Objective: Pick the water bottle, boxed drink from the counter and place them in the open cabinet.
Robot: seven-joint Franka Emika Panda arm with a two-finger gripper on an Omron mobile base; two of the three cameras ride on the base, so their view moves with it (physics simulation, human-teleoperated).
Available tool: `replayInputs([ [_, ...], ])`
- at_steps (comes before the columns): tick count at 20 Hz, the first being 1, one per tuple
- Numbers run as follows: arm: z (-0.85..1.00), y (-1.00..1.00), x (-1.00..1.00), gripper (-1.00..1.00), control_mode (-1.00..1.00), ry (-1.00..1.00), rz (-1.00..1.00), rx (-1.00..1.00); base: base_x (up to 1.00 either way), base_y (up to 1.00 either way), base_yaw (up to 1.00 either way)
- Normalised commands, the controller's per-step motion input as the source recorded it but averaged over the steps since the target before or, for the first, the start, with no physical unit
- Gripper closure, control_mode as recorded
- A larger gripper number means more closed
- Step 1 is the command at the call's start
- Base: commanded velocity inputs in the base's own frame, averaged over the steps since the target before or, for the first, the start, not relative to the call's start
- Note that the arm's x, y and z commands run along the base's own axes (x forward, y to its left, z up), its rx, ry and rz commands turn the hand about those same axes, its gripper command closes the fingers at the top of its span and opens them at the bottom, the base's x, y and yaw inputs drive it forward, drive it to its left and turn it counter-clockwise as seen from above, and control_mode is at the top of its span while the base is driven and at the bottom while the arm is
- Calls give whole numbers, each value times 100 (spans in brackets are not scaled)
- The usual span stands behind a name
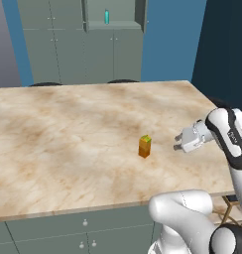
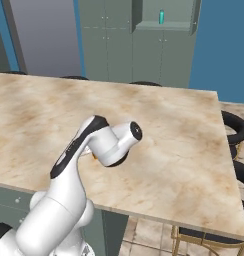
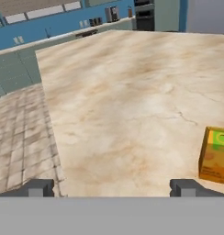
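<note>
On counter (image 1: 68, 134) — boxed drink (image 1: 145, 146) beside spread gripper (image 1: 178, 144).

The white arm rises from the base at the near right, elbow bent, forearm reaching left at a low height; its pincer (image 1: 178, 144) points leftward, roughly level, fingers (image 3: 40, 187) spread wide apart and holding nothing

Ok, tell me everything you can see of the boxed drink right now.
The boxed drink is a small orange rectangular carton with a yellow-green gabled top, cardboard by the look of it. It stands upright on the marbled counter, towards the near right part of the slab, alone, with bare stone all round. Nothing touches it but the counter. The open gripper hangs beside it, apart from it; in the hand view the carton sits off to one side of the fingertips, not between them.
</note>
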Motion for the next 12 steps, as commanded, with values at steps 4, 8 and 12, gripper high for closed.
replayInputs([
  [4, -31, 3, 21, -100, -100, 0, -8, 2, 0, 0, 0],
  [8, -29, 1, 10, -100, -100, 0, -3, 4, 0, 0, 0],
  [12, -26, 8, 6, -100, -100, 0, -3, 3, 0, 0, 0],
])
